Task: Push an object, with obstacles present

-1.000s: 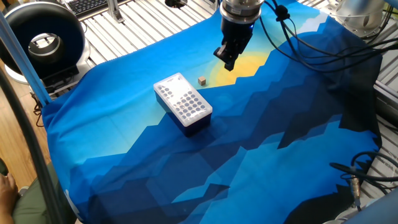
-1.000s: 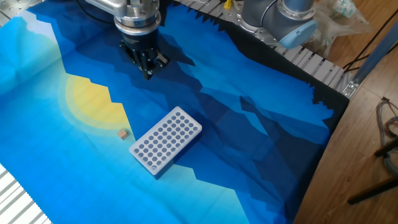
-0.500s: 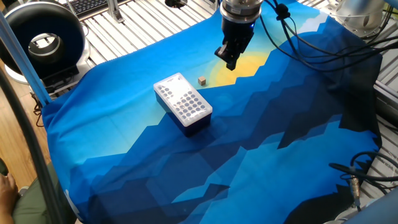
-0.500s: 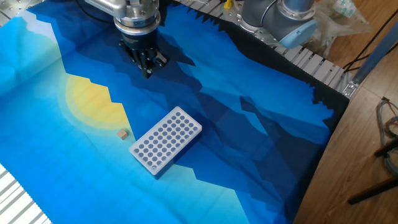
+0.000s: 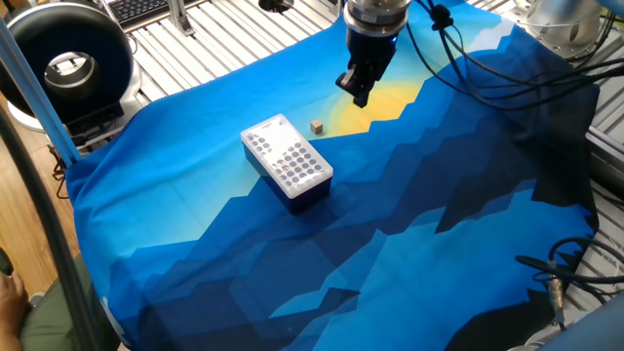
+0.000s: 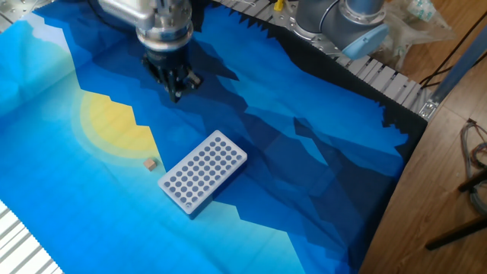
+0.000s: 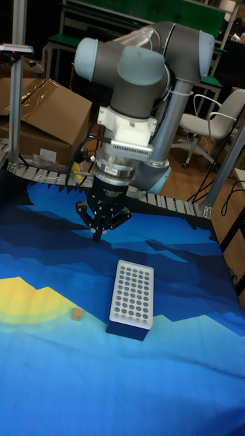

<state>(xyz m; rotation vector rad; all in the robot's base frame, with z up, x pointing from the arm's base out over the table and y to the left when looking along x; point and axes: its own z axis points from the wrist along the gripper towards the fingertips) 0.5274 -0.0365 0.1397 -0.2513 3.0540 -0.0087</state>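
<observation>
The object, a tiny tan cube (image 5: pixel 318 126), lies on the blue cloth at the edge of its yellow patch, also seen as the cube (image 6: pixel 151 163) and the cube (image 7: pixel 77 313). Close beside it sits the obstacle, a box (image 5: pixel 287 161) with a white perforated top and dark blue sides, also shown as the box (image 6: pixel 203 181) and the box (image 7: pixel 131 296). My gripper (image 5: pixel 359 97) hangs above the cloth, apart from both cube and box. Its fingers meet in a point with nothing between them, as the gripper (image 6: pixel 177 94) and the gripper (image 7: pixel 98 234) also show.
A black round device (image 5: pixel 63 58) stands off the cloth at the back left. Black cables (image 5: pixel 507 68) run from the arm across the right side. The arm's base (image 6: pixel 342 19) is at the cloth's far edge. A cardboard box (image 7: pixel 41 116) stands behind the table.
The gripper has shifted a little, and it is blurred in the other fixed view. Cube and box have not moved.
</observation>
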